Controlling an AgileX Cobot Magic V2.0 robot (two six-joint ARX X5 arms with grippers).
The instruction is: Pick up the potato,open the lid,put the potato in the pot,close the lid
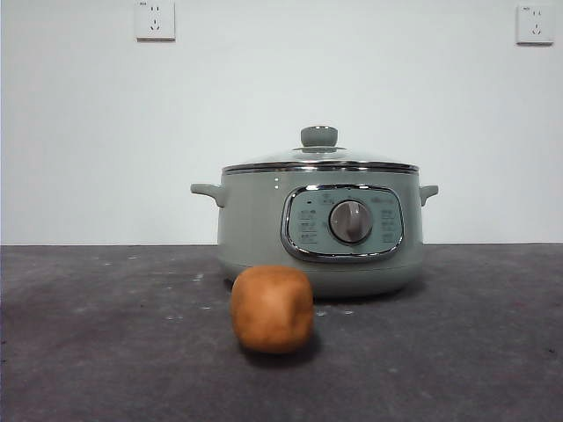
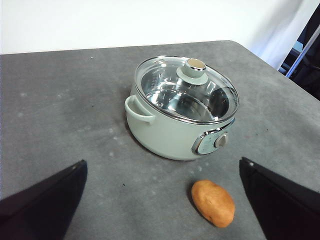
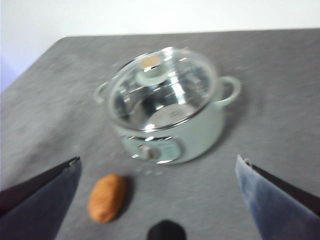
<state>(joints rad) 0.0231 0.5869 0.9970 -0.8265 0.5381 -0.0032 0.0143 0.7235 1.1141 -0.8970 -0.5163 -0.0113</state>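
The potato (image 1: 272,309) lay on the grey table (image 1: 88,352), just in front of the pot (image 1: 264,229) and apart from it, ahead of both grippers and untouched. The lid (image 1: 320,160) sat closed on the pot. The left gripper (image 2: 162,200) and right gripper (image 3: 157,197) hung above the table, jaws spread wide, holding nothing.

Flat dark grey speckled table (image 1: 106,352) runs to a plain white wall (image 1: 88,132), two white square wall sockets (image 1: 155,19) mounted above its far edge.
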